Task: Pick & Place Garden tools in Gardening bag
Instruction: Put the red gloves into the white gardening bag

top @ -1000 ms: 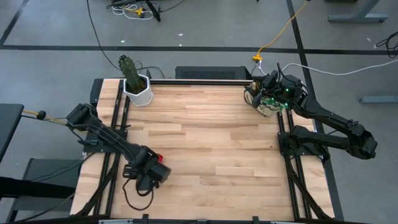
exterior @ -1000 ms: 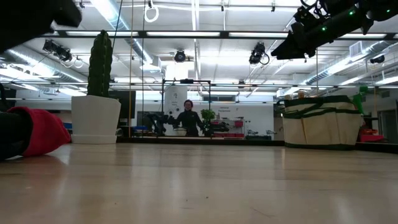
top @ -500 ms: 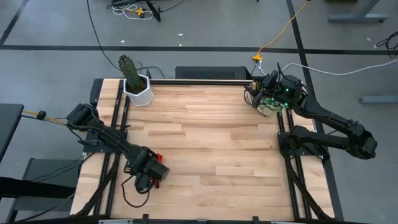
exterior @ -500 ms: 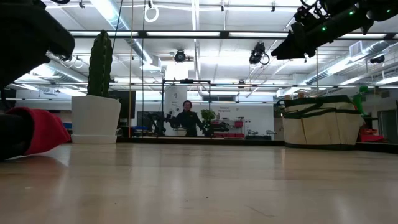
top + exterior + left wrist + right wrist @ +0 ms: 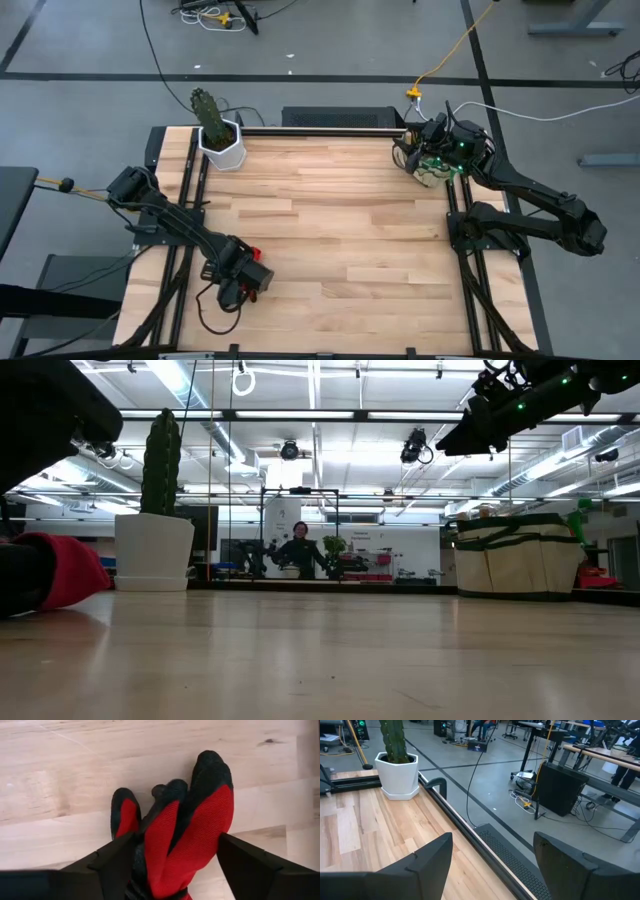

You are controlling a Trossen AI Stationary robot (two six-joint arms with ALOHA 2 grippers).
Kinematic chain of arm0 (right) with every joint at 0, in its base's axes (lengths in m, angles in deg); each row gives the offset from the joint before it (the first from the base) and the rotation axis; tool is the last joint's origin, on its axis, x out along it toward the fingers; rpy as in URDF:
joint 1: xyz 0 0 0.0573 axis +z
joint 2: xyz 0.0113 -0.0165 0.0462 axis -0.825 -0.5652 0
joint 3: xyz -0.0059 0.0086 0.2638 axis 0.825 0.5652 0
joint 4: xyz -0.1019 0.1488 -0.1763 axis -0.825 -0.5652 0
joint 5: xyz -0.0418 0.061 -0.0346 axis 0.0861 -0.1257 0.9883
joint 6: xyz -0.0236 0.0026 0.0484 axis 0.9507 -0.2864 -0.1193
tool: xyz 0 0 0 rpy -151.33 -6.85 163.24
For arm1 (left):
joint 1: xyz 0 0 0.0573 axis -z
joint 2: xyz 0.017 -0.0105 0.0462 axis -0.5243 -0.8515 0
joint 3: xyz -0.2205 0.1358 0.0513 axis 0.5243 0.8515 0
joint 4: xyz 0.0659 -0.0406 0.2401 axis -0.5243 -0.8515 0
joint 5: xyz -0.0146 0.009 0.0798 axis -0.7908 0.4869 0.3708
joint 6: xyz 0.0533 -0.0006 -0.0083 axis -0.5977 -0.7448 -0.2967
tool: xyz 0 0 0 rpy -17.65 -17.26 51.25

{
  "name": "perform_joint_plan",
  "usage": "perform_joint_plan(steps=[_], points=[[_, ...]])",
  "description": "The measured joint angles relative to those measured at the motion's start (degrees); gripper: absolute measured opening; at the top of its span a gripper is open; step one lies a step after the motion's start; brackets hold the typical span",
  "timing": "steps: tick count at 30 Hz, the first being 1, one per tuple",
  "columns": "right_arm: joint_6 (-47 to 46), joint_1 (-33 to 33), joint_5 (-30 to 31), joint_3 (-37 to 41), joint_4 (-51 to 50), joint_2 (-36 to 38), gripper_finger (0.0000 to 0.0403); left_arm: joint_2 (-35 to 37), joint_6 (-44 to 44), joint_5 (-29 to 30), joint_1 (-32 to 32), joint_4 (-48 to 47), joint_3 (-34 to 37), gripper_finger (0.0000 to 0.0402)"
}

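Left claw: my left gripper [image 5: 170, 865] hangs low over the tabletop [image 5: 340, 230] near its left edge, toward the front-left corner; its two dark fingers [image 5: 117, 857] stand wide apart, one on each side of the gloves.
Grip: closing. The fingers flank the gloves but I cannot tell whether they touch the fabric.
Gloves: the red gloves [image 5: 187, 830] with dark fingertips lie flat on the wood between my left fingers; from above only a bit of red [image 5: 253, 254] shows beside the wrist, and from table height they are a red lump [image 5: 65, 570] at the left.
Right claw: my right gripper [image 5: 492, 855] is raised over the back-right corner of the tabletop, just above the bag, fingers spread, nothing between them.
Bag: the beige bag [image 5: 517, 555] with green trim stands upright in the back-right corner, partly under my right arm [image 5: 430, 165].
Sprayer: something green [image 5: 578, 520] pokes up at the bag's far side.
Pot: the white pot [image 5: 221, 146] with the cactus sits at the back-left corner, well apart from both claws.
Room: a person [image 5: 300, 552] sits far behind the table.
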Motion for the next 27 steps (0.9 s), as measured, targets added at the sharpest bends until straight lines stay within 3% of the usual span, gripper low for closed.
perform_joint_plan(steps=[14,27], points=[[0.00,0.00,0.12,0.00,0.02,0.00,0.0279,0.00,-2.03,-1.66,-0.02,0.22,0.00,0.0145],[0.00,-0.01,-0.02,0.00,0.02,0.00,0.0256,0.00,-1.81,-1.64,-0.02,0.22,0.00,0.0057]])
